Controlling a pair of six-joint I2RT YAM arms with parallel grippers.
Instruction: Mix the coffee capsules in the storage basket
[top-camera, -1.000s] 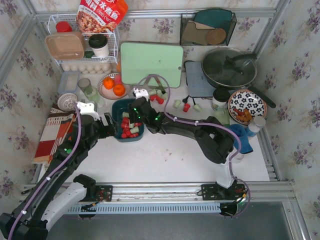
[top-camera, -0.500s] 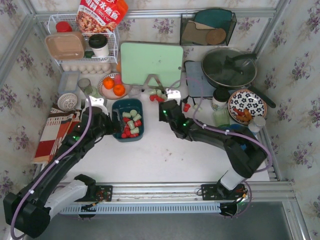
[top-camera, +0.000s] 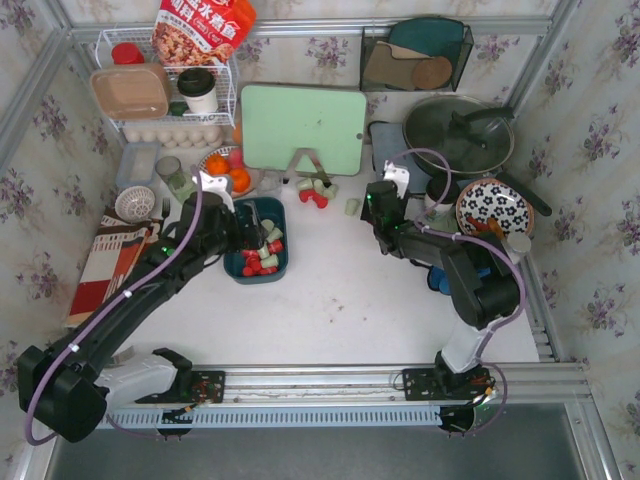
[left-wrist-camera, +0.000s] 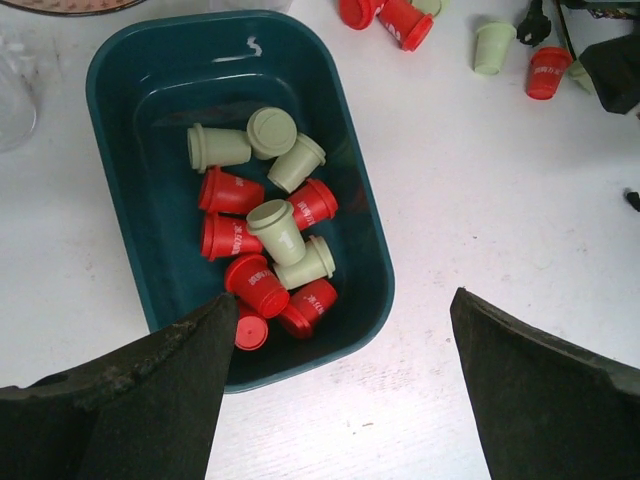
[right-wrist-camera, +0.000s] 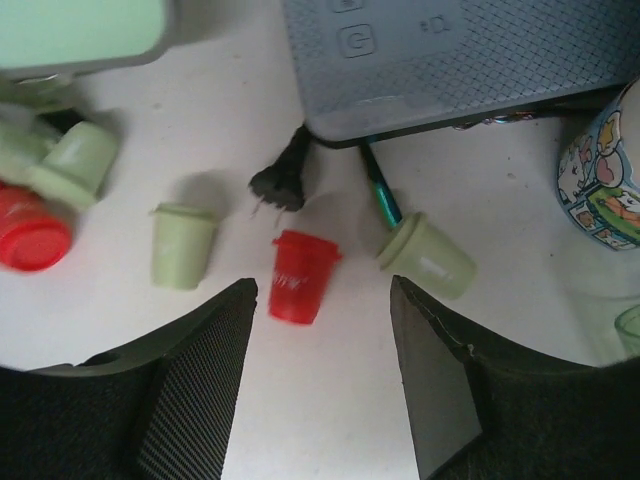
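The dark teal storage basket (top-camera: 281, 268) sits left of centre; in the left wrist view (left-wrist-camera: 130, 130) it holds several red and mint coffee capsules (left-wrist-camera: 268, 245) piled together. My left gripper (top-camera: 243, 237) is open and empty, its jaws spread over the basket's left side. My right gripper (top-camera: 377, 210) is open and empty by the grey-blue tray. In the right wrist view (right-wrist-camera: 322, 284) a loose red capsule (right-wrist-camera: 300, 275) lies just ahead of its jaws, with mint ones on either side (right-wrist-camera: 183, 245), (right-wrist-camera: 428, 258). More loose capsules (top-camera: 315, 196) lie by the cutting board.
A green cutting board (top-camera: 302, 125) stands at the back, a grey-blue tray (top-camera: 398, 160) and a pan (top-camera: 458, 135) to its right. A fruit plate with oranges (top-camera: 225, 172) is behind the basket. A patterned bowl (top-camera: 493, 208) and blue cloth (top-camera: 450, 275) are at right.
My right arm has swung away from the basket to the right, to the loose capsules by the tray. My left arm has moved right, over the basket.
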